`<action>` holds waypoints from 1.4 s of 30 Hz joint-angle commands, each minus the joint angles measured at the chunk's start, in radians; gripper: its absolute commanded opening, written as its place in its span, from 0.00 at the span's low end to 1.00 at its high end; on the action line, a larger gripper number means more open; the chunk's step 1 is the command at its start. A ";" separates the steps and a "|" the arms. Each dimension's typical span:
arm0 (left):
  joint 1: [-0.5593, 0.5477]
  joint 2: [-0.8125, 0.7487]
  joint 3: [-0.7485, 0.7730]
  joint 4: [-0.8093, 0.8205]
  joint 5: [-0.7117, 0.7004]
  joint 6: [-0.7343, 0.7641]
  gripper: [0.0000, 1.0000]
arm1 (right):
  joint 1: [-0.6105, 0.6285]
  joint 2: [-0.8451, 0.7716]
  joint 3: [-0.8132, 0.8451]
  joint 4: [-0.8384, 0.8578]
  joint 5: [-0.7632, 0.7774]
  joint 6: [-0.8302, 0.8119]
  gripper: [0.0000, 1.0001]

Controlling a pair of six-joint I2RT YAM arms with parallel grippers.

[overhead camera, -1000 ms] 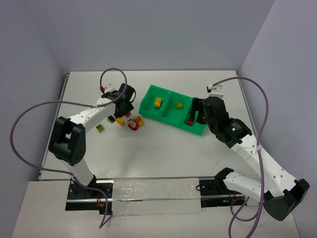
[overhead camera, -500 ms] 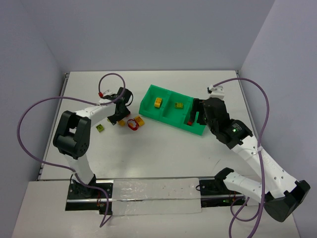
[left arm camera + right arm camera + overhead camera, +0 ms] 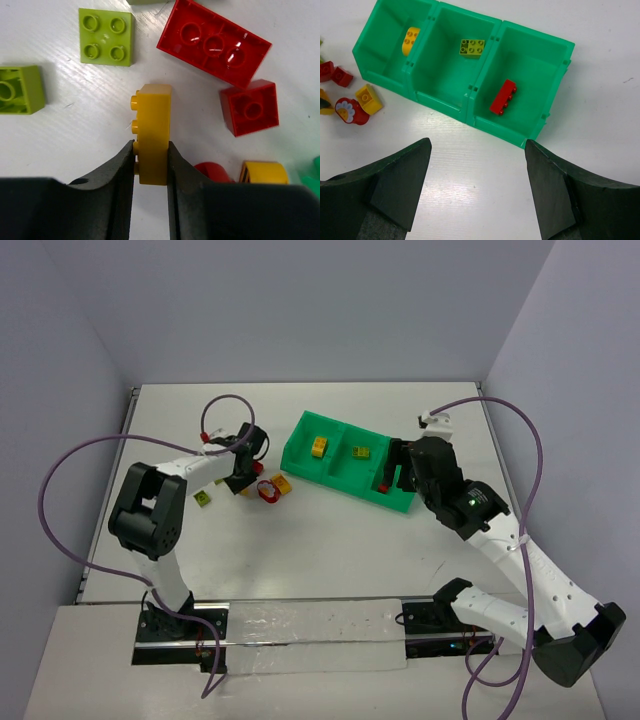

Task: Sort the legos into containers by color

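My left gripper [image 3: 151,147] is shut on a yellow brick [image 3: 152,120] standing on edge on the table, studs facing left. Around it lie a flat lime brick [image 3: 106,36], another lime brick [image 3: 20,90], a long red brick [image 3: 214,42], a small red brick [image 3: 250,107], a rounded red piece [image 3: 215,171] and a yellow brick [image 3: 264,172]. The green tray [image 3: 470,90] holds a yellow brick [image 3: 410,40] in its left compartment, an olive-green one [image 3: 472,47] in the middle and a red one [image 3: 503,96] on the right. My right gripper [image 3: 477,145] hangs open and holds nothing, in front of the tray.
From above, the tray [image 3: 300,462] lies angled at the table's middle, with the loose pile just left of it under my left gripper [image 3: 243,478]. A lone green brick [image 3: 204,499] lies further left. My right gripper [image 3: 395,475] is over the tray's right end.
My left gripper has shut on the yellow brick, and its arm has swung slightly over the pile. The right arm has not moved.
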 commanded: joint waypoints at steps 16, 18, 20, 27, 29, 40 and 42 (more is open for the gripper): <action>-0.179 0.098 0.569 0.032 0.130 0.440 0.03 | -0.005 -0.029 0.014 0.002 0.054 0.004 0.83; -0.178 0.152 0.636 0.033 0.151 0.451 0.04 | -0.005 -0.033 0.016 -0.014 0.066 0.002 0.83; -0.179 0.205 0.694 0.019 0.170 0.459 0.12 | -0.005 -0.042 0.015 -0.022 0.075 0.005 0.83; -0.179 0.259 0.793 -0.038 0.138 0.456 0.87 | -0.004 -0.054 0.013 -0.035 0.080 0.010 0.83; -0.180 0.223 0.757 -0.030 0.126 0.454 0.87 | -0.006 -0.053 0.011 -0.033 0.077 0.013 0.83; -0.193 -0.163 0.206 0.050 0.086 0.344 0.71 | -0.005 -0.028 0.003 0.007 0.038 0.020 0.83; -0.195 -0.196 0.143 0.079 0.106 0.315 0.69 | -0.005 -0.014 0.002 0.017 0.025 0.022 0.82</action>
